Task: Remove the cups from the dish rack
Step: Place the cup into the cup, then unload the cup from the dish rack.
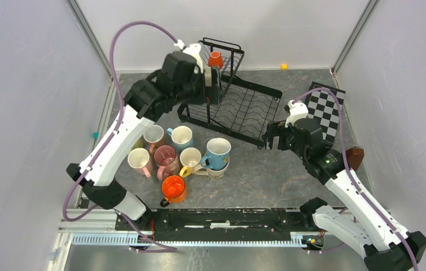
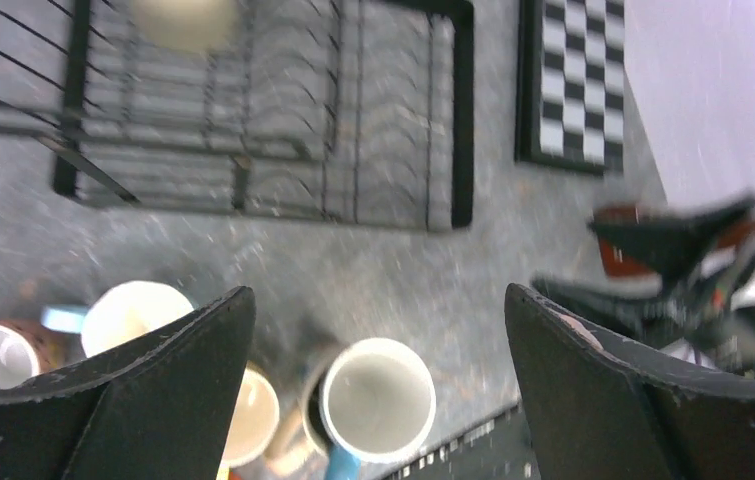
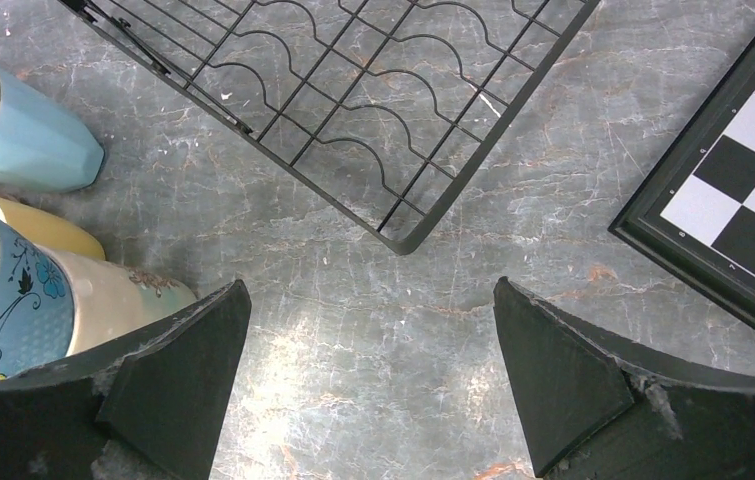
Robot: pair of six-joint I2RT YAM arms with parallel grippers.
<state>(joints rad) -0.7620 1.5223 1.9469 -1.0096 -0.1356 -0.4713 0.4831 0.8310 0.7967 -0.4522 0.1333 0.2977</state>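
My left gripper [image 2: 378,300] is spread wide with nothing between its fingers. It hangs high beside the upper basket of the dish rack [image 1: 244,104]. One orange cup [image 1: 215,58] sits in that basket. My right gripper [image 3: 371,300] is likewise spread and empty, well above the table [image 1: 255,175] just off the rack's near corner, with the checkered board [image 3: 743,210] to its right. The other cups [image 1: 181,155] stand clustered on the table in front of the rack, nearer my left arm.
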